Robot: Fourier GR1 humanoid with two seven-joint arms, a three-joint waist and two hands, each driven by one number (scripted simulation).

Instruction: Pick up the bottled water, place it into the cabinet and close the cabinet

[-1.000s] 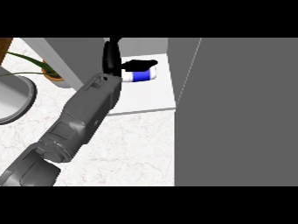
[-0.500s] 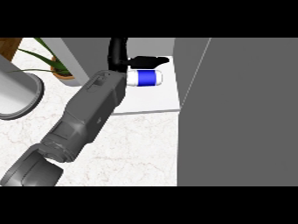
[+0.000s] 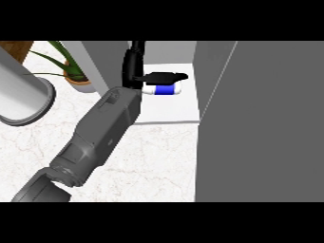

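The bottled water (image 3: 166,90), white with a blue label, is on its side at the white cabinet shelf (image 3: 173,110). My left hand (image 3: 163,76) is open over it, the thumb lying across its top and the fingers (image 3: 133,59) rising behind it inside the cabinet opening. The grey forearm (image 3: 105,130) runs up from the lower left to the shelf's front edge. The open cabinet door (image 3: 273,123) is a large dark grey panel filling the right side. I cannot tell whether the bottle touches the shelf. My right hand is not visible.
A potted green plant (image 3: 71,71) stands on the marble counter (image 3: 150,161) left of the cabinet's grey side wall (image 3: 105,57). A thick pale grey cylinder (image 3: 14,88) crosses the left edge, over a wooden strip.
The whole view has shifted, so the plant and the cabinet sit further right. The left hand has let go of the bottle and has drawn back slightly toward the shelf's front edge.
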